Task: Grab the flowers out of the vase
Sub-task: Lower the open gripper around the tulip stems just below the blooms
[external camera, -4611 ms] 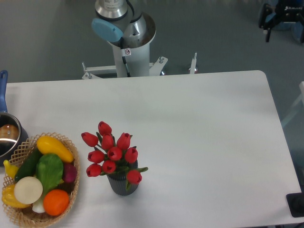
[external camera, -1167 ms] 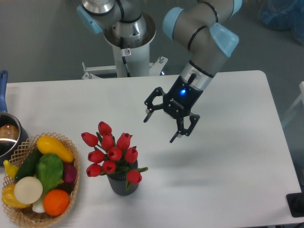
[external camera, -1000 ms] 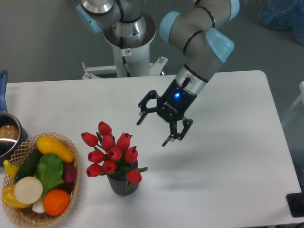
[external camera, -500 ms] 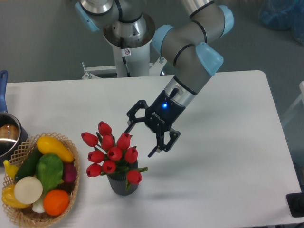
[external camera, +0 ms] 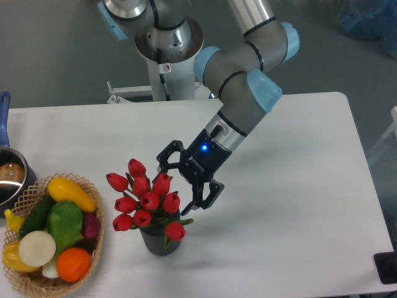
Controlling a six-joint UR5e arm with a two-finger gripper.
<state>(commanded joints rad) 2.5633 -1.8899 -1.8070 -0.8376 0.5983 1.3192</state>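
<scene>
1. End effector (external camera: 178, 187) spread wide, grasping nothing, hovering just beside the upper right of the red tulip bunch, one fingertip (external camera: 162, 166) near the topmost right bud.
2. At far left, shiny pot (external camera: 11, 177) with blue handle at the desk (external camera: 291, 186) edge.
3. Next, wicker basket (external camera: 93, 248) filled with colourful fruit and vegetables.
4. Right of the basket, flowers (external camera: 144, 200) standing in the ribbed dark grey vase (external camera: 158, 241), upright on the desk.
</scene>
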